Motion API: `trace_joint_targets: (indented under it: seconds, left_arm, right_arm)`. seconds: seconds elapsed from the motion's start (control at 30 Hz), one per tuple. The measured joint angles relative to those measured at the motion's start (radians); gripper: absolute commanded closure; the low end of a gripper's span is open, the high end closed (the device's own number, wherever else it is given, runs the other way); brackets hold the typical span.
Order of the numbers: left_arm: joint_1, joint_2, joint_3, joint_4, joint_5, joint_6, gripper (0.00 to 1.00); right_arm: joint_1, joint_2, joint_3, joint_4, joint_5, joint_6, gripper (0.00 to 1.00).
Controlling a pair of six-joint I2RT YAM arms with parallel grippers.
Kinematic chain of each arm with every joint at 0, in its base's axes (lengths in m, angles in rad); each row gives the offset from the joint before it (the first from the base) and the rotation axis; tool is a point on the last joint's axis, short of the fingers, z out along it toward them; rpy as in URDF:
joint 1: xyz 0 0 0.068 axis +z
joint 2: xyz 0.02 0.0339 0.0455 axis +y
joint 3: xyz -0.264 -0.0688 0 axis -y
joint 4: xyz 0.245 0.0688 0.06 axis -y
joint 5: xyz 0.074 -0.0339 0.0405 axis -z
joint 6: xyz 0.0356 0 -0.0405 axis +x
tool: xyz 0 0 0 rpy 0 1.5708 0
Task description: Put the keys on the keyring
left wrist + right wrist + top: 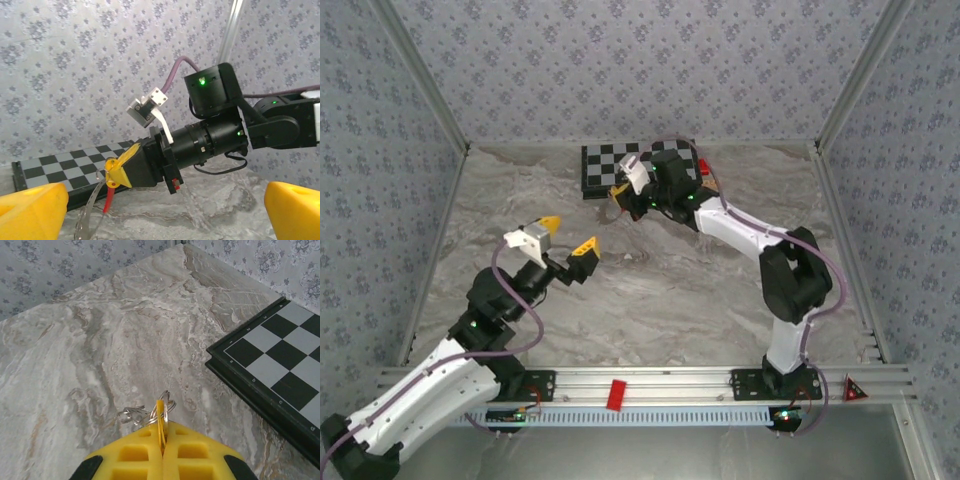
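Right gripper has its two yellow fingers pressed together on the key, a thin yellow-orange sliver that stands on edge in the seam between the pads and pokes out just past the fingertips. Silvery wire loops sit around the tip of that sliver and trail a little to the left of it, well above the marbled table; whether the key is actually threaded on them cannot be told. Seen from the left wrist, the keyring hangs below these closed fingertips as a thin grey arc that curves down and toward the camera, with its short bright red section directly under the fingers. The chessboard lies just behind and beside the right gripper, its dark rim near the fingers but not touching them. From above, the right arm reaches across to the far middle of the table, its wrist turned so the fingers point toward the other arm. Left gripper faces the right one across a stretch of bare table, well apart from it, raised off the surface with its jaws spread wide and nothing between them. In its own wrist view the two yellow fingertips sit at the lower corners, framing the right gripper and the hanging ring ahead of them.
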Motion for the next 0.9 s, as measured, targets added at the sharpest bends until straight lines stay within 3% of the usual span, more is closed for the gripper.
trace_joint_targets:
  seconds: [0.37, 0.9]
  left_arm:
    - [0.002, -0.049, -0.025, -0.024, -0.06, -0.003, 0.0]
    - [0.008, -0.016, -0.043, -0.018, -0.061, -0.008, 0.0]
  right_arm:
    - [0.005, 0.011, -0.15, 0.076, -0.001, 0.009, 1.0]
    - [0.005, -0.184, -0.444, 0.126, 0.044, 0.019, 1.0]
